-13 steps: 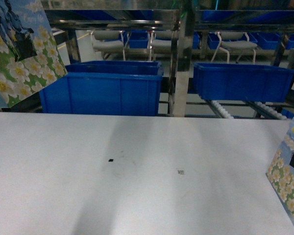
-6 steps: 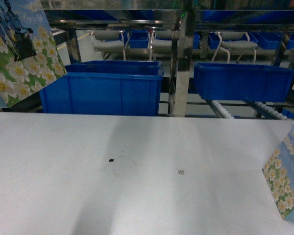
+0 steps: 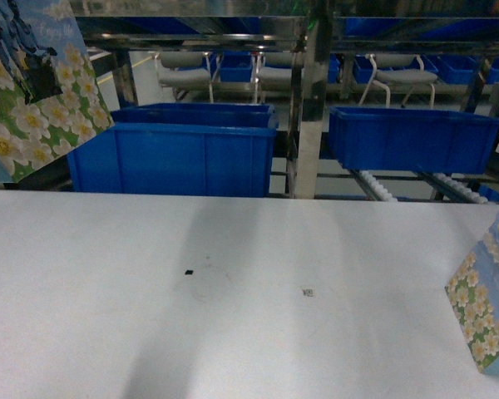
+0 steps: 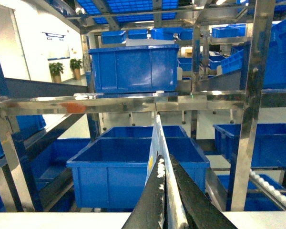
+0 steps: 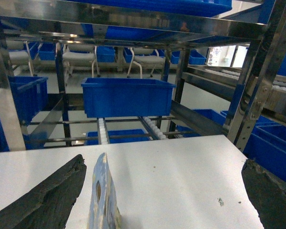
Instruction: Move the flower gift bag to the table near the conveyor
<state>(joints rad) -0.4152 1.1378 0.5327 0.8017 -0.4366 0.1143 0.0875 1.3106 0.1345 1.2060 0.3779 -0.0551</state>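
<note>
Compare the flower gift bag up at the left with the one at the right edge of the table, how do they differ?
The left gift bag hangs tilted in the air, pinched in the shut left pincer; the right gift bag stands on the table, released between the open right pincer fingers. Both show white daisies on blue-green.

Dim bluish light, soft shadows across table [image 3: 233, 332]

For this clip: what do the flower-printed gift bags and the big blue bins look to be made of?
Flower-printed gift bag held by the left gripper: looks like glossy coated paper; thin, flat, stiff edge between the fingers. Gift bag on the white table: same look. Blue bins: likely moulded plastic, uniform colour, ribbed walls.
</note>
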